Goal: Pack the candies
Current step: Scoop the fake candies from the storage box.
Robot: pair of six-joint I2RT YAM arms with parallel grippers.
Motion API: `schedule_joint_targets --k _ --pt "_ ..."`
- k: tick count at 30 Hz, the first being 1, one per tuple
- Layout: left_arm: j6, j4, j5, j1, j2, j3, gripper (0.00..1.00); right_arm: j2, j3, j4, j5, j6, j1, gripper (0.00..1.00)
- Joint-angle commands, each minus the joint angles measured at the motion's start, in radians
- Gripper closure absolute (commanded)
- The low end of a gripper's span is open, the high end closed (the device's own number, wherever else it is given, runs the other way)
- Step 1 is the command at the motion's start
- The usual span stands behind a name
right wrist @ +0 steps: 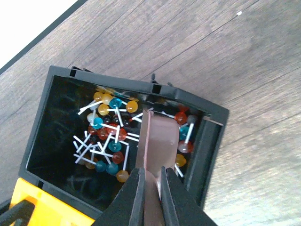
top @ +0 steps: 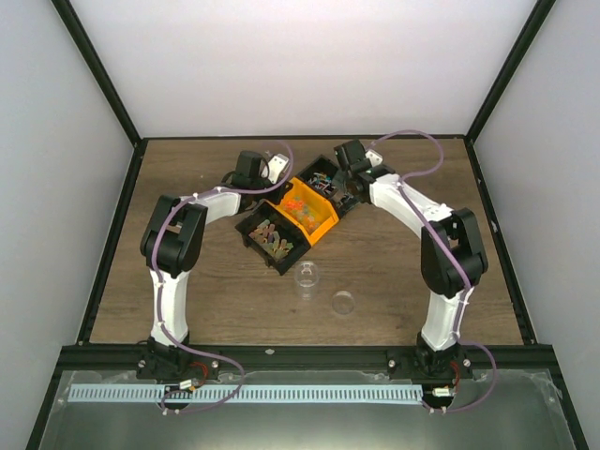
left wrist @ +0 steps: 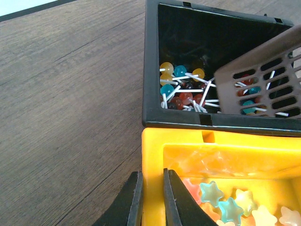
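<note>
The candies lie in three bins set in a diagonal row. Small round lollipops [right wrist: 106,134] in red, orange and blue, with white sticks, fill the far black bin [right wrist: 211,141], which also shows in the left wrist view [left wrist: 150,70]. Star-shaped candies [left wrist: 221,202] lie in the orange bin [left wrist: 153,150]. My left gripper [left wrist: 151,173] is shut on the orange bin's wall, one finger on each side. My right gripper [right wrist: 152,172] is shut on the handle of a brown slotted scoop [right wrist: 159,136], whose blade is down among the lollipops. The scoop also shows in the left wrist view [left wrist: 263,75].
A near black bin [top: 253,228] with mixed candies sits left of the orange bin [top: 323,225]. A small clear cup [top: 306,276] and a clear round lid [top: 343,302] stand on the wooden table [top: 187,272] in front of the bins.
</note>
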Motion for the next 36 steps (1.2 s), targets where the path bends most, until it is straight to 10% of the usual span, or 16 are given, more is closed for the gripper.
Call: schedule_joint_targets --k 1,19,30,36 --pt "-0.002 -0.010 -0.031 -0.005 0.031 -0.016 0.96 -0.065 0.013 -0.179 0.050 -0.049 -0.003 0.99" --pt "-0.002 0.006 0.019 -0.007 0.035 -0.027 0.96 0.110 -0.010 -0.223 0.073 -0.070 -0.015 0.99" --pt "0.041 -0.070 0.088 -0.008 0.066 0.015 0.96 0.063 -0.319 0.298 -0.260 -0.176 -0.073 0.99" --pt "0.037 -0.067 0.062 -0.011 0.068 0.011 0.96 0.039 -0.344 0.227 -0.241 -0.112 -0.078 0.99"
